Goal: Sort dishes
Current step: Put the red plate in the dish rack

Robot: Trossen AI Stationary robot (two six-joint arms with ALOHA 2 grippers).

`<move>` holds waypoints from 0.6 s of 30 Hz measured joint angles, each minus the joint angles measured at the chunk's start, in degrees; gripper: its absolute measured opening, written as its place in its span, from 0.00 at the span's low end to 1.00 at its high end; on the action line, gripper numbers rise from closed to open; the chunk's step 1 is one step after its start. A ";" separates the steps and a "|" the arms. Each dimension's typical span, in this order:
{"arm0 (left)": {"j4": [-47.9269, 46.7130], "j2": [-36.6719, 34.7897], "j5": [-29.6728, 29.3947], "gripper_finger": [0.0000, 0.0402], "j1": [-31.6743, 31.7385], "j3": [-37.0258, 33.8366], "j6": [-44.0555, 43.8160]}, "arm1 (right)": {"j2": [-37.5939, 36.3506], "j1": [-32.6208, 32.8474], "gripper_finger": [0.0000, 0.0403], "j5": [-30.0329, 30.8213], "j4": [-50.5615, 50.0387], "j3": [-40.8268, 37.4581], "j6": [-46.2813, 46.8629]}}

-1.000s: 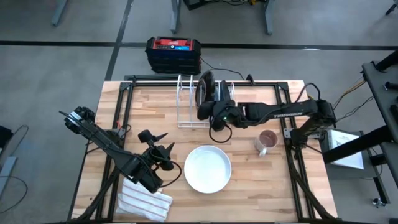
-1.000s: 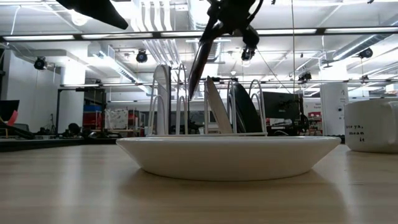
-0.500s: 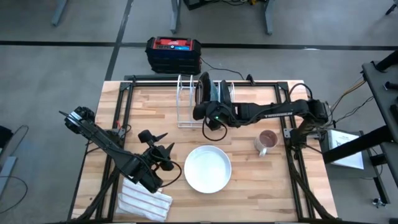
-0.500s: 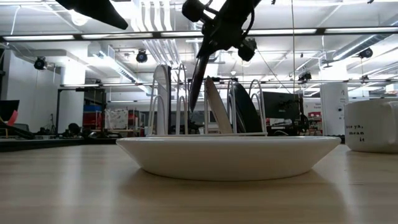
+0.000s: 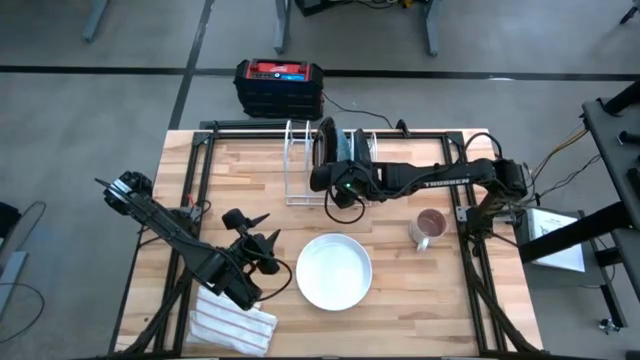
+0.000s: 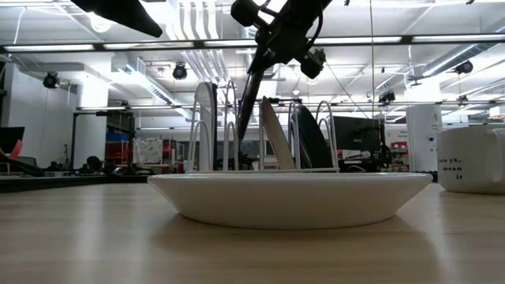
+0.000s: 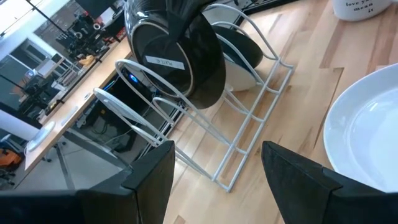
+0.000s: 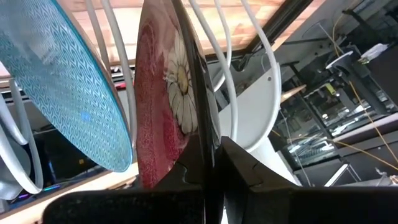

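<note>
My right gripper point(image 5: 334, 180) is shut on the red dish with pale flower marks point(image 8: 168, 93). It holds the dish on edge among the wires of the white rack point(image 5: 305, 165) at the table's far middle. The dish's dark back point(image 7: 193, 56) faces the left wrist camera. Beside it in the rack stands the light blue dish point(image 8: 68, 81), with a dark dish point(image 6: 312, 138) behind that. The white dish point(image 5: 334, 270) lies flat on the table nearer the front. My left gripper point(image 5: 262, 232) hovers open left of the white dish. My right gripper pinches the red dish's rim point(image 8: 196, 140) between its two fingers, one on the flowered face and one on the dark back. The fingers come from the table's right, slanting down. The dish hangs tilted on edge, its lower edge point(image 6: 237, 132) between the rack's wires, above the rack's base.
A beige mug point(image 5: 428, 228) stands right of the white dish. A folded striped cloth point(image 5: 232, 325) lies at the near left edge. A black and red box point(image 5: 279, 85) sits on the floor beyond the table's far edge.
My right gripper has gone down and a little toward the table's left, still shut on the red dish. The dish has sunk deeper between the rack's wires, staying on edge.
</note>
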 joint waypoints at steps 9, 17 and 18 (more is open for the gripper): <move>0.00 0.00 -0.01 0.57 0.00 0.00 0.00 | -0.05 -0.50 0.02 -2.67 0.78 0.00 0.04; 0.00 0.00 -0.02 0.57 0.00 0.02 0.00 | 0.50 -0.96 0.02 -2.93 0.70 0.01 0.05; 0.02 0.00 -0.04 0.57 0.00 0.02 0.02 | 0.78 -0.98 0.02 -3.08 0.81 0.00 -0.28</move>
